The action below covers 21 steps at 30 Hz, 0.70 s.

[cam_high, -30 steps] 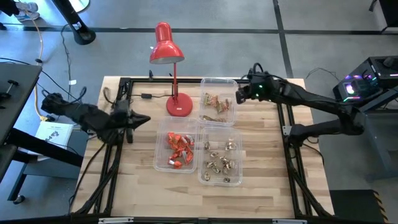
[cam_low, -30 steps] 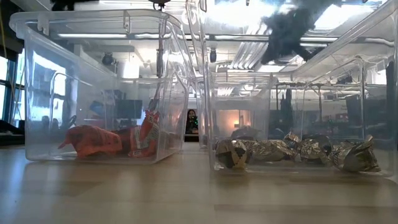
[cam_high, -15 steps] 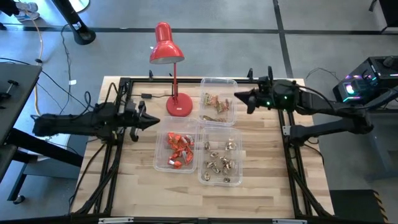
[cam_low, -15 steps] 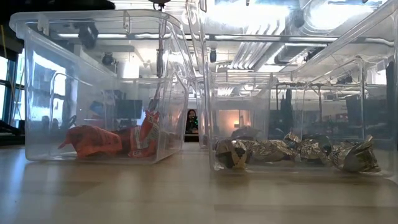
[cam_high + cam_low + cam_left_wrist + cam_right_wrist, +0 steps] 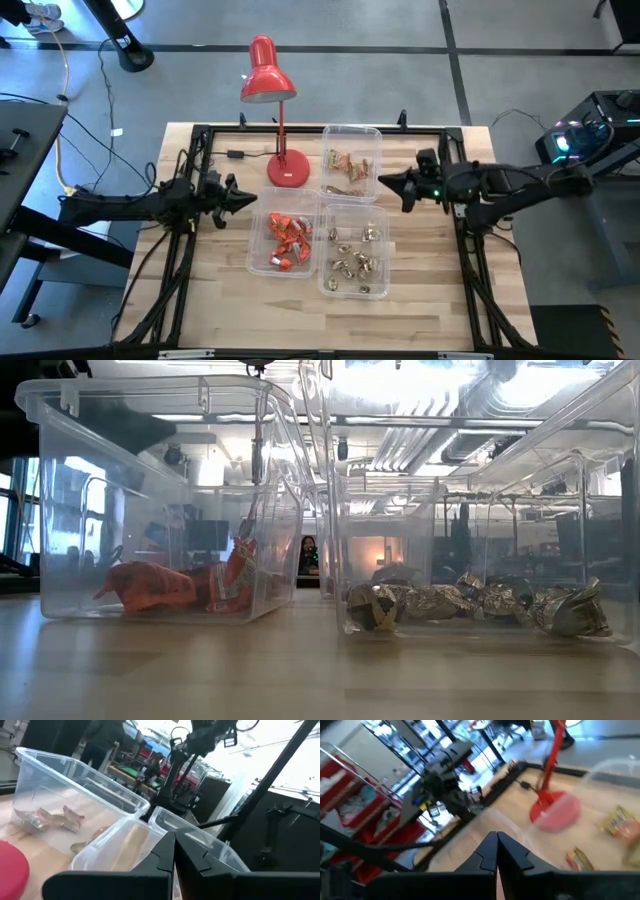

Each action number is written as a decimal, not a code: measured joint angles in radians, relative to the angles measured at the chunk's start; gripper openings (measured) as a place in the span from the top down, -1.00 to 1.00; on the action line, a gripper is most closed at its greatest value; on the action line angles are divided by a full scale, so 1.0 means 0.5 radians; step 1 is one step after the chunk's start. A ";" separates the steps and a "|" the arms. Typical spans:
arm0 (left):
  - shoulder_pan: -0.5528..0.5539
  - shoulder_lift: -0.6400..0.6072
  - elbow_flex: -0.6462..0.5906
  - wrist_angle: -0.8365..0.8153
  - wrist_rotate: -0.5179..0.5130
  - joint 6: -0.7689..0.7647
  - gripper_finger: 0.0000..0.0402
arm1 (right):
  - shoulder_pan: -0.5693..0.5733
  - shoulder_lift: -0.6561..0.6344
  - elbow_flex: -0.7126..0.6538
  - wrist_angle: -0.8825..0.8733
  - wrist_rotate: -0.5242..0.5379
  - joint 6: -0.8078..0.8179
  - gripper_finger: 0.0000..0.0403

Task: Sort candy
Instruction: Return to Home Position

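1. High view: the left fingers [image 5: 238,198] were pressed shut and empty over the 9 o'clock side of the counter [image 5: 420,300]. The red-orange candy [image 5: 284,240] lay in a clear tub [image 5: 252,240] at their 4 o'clock. The right fingers [image 5: 388,182] were likewise closed on nothing. The brown-orange candy [image 5: 348,168] lay at their 10 o'clock and the gold-silver candy [image 5: 355,258] at their 7 o'clock, each in its own tub. A red lamp [image 5: 268,80] stood toward the counter's 12 o'clock.
2. Low view: the red-orange candy sat in the 9 o'clock tub, and the gold-silver candy in the 3 o'clock one.
3. Left wrist view: the tips met, gripping nothing, and the brown-orange candy lay in its tub well ahead.
4. Right wrist view: the tips met, empty, with the brown-orange candy and the lamp's base ahead.
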<state>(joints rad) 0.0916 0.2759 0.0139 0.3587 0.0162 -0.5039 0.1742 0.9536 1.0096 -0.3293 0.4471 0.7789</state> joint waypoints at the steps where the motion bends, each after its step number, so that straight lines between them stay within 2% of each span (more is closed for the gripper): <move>1: 0.000 -0.003 -0.005 -0.008 -0.001 0.000 1.00 | 0.042 0.000 0.000 -0.036 0.046 0.027 1.00; 5: 0.000 0.005 -0.006 -0.094 0.003 0.022 1.00 | 0.158 0.001 -0.061 -0.160 0.206 0.188 1.00; 8: 0.000 0.005 -0.006 -0.096 0.002 0.014 1.00 | 0.155 0.003 -0.185 -0.146 0.184 0.266 1.00; 11: 0.000 0.003 -0.005 -0.096 0.001 0.015 1.00 | 0.050 0.000 -0.326 -0.058 0.002 0.227 1.00; 18: 0.000 0.005 -0.006 -0.095 -0.001 -0.015 1.00 | -0.322 -0.103 -0.659 0.619 -0.599 -0.436 1.00; 21: 0.000 0.005 -0.006 -0.095 -0.002 -0.023 1.00 | -0.503 -0.205 -0.811 0.756 -0.797 -0.607 1.00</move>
<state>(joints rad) 0.0914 0.2783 0.0109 0.3111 0.0153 -0.5152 -0.0773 0.8511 0.6040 0.0486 0.0484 0.4756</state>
